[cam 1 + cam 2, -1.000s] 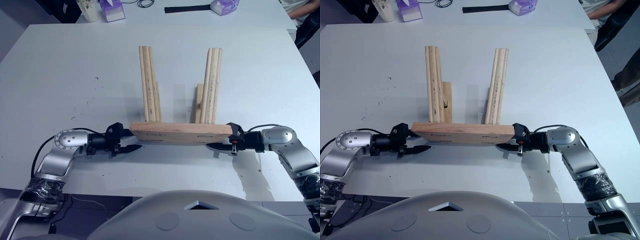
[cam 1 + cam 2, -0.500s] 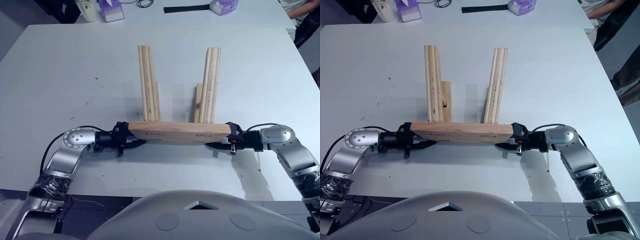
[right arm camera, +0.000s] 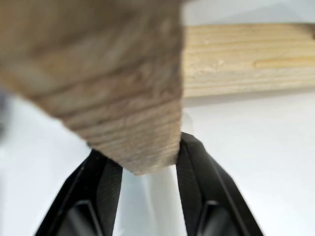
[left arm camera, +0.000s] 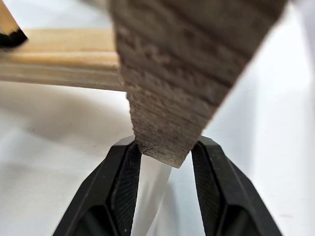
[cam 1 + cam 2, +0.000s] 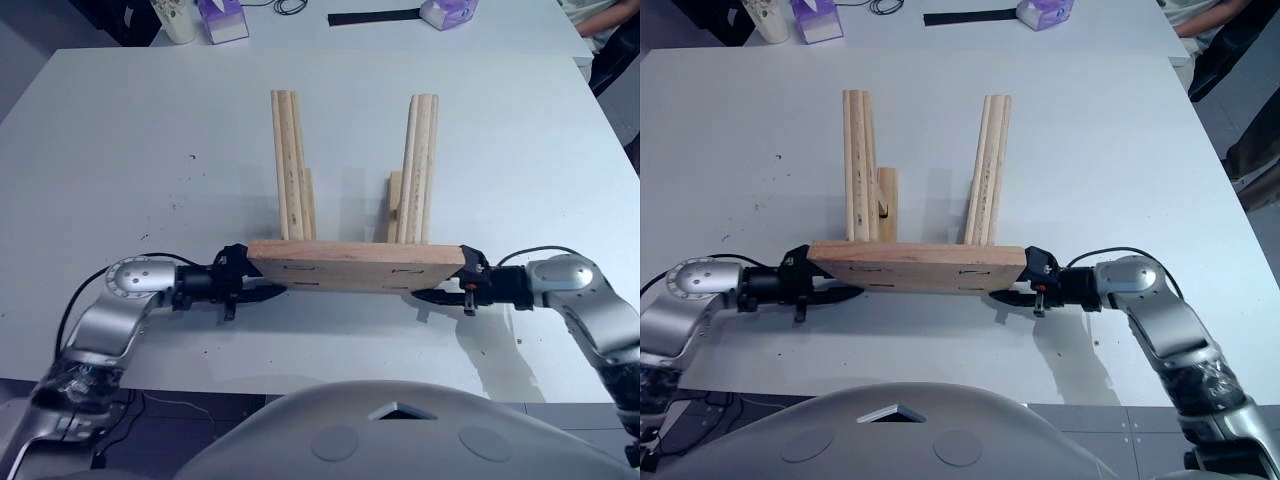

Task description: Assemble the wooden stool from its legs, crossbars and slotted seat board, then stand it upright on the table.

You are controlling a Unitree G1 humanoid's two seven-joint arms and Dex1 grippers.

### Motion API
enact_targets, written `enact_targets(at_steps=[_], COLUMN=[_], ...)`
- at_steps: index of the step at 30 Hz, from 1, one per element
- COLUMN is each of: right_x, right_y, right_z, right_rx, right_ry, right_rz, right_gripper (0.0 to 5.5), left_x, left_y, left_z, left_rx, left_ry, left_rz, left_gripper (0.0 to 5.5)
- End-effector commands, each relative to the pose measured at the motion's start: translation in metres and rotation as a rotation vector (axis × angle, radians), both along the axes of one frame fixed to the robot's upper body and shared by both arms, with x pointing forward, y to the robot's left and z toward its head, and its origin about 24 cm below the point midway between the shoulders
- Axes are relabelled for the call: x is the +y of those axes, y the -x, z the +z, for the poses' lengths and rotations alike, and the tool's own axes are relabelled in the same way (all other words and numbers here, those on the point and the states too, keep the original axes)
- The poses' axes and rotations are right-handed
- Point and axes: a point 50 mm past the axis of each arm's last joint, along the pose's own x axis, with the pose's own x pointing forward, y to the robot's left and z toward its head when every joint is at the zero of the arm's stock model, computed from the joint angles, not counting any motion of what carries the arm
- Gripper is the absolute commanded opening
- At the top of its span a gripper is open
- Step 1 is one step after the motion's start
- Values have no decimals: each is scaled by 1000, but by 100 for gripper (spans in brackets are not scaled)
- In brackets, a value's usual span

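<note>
Spreading across the whole scene is a white table (image 5: 120,150), and near its front edge the wooden stool (image 5: 300,190) lies tipped on its side. Its seat board (image 5: 915,268) stands on one long edge, crosswise to the robot, with the slotted face turned toward the camera. Four legs run from the board's far face out over the tabletop, away from the robot, in two close pairs: one pair on the left (image 5: 288,165) and one on the right (image 5: 420,165). The lower legs show partly on the inner side of each pair, one on the left and one on the right, both close to the board. The left gripper (image 5: 255,277) sits at the board's left end and the right gripper (image 5: 447,279) at its right end, both arms low over the table and pointing inward at each other. In the left wrist view the board's end corner is pinched between the black fingers (image 4: 123,182), which are parted just by the wood's thickness and touch it on both sides; the right wrist view shows the same clamp from that arm's fingers (image 3: 192,182). Along the far edge of the table stand a purple tissue box (image 5: 224,18), a second tissue box (image 5: 448,12), a pale cup (image 5: 178,20) and a black strip (image 5: 370,17).
</note>
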Motion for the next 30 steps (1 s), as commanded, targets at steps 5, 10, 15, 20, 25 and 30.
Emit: enact_targets(at_steps=[5, 10, 15, 20, 25, 30], right_x=[-9, -15, -29, -36, -29, -28], right_y=[24, 16, 9, -10, -53, -78], right_z=[105, 145, 167, 146, 118, 114], right_rx=[300, 460, 622, 699, 744, 811], right_ry=[-338, -450, -442, -485, -525, -531], right_rz=[-31, -29, 30, -67, -191, -256], right_gripper=[146, 146, 146, 146, 146, 146], left_x=[1, 0, -5, -7, -4, -1], left_y=[26, 27, 18, 1, -29, -54], left_z=[95, 145, 172, 157, 116, 120], left_rx=[57, 261, 469, 620, 695, 716], left_ry=[145, 243, 208, 314, 341, 358], left_rz=[42, -54, -54, 71, 280, 328], left_gripper=[151, 151, 150, 150, 150, 150])
